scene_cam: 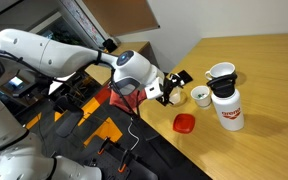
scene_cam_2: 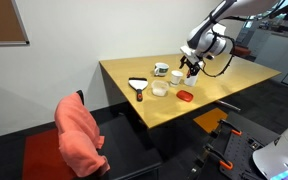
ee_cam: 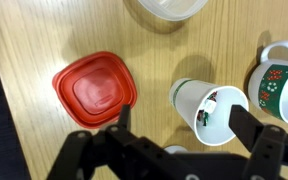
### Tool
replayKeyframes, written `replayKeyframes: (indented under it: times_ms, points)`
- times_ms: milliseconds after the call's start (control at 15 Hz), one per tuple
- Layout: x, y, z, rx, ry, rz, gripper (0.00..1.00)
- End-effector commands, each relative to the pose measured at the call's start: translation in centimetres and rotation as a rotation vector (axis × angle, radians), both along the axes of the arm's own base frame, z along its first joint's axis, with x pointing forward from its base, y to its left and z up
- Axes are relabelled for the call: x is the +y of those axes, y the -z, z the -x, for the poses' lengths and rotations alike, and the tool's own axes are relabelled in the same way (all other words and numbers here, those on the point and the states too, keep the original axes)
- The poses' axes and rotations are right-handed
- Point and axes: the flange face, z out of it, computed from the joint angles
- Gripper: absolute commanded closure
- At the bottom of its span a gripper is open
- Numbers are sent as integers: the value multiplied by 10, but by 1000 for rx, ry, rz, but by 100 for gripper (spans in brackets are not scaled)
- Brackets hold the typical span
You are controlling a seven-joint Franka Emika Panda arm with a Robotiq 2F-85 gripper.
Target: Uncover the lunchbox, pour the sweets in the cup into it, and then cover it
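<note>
Overhead, hand (ee_cam: pixel 181 118) spread wide well above smooth white cup (ee_cam: pixel 212 108); glossy rounded-square red lid (ee_cam: pixel 96 92) flat on woodgrain table (ee_cam: pixel 24 40).

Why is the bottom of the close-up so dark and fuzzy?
Wrist view: the tool sits very close to the camera, dark and soft, while the lid is crisp. In both exterior views the lid is small and coarse.
</note>
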Motion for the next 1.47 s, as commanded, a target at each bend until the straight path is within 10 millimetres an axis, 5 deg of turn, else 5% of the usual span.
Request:
replayKeyframes:
  times_ms: [0, 533, 1000, 1067, 1400]
  points:
    - [-9, 13, -22, 27, 65, -8, 0]
    - [-28, 47, -62, 70, 134, 12, 0]
    - [-43, 61, -78, 112, 188, 26, 0]
    - [-45, 63, -79, 121, 191, 26, 25]
    - [-46, 65, -83, 128, 199, 27, 59]
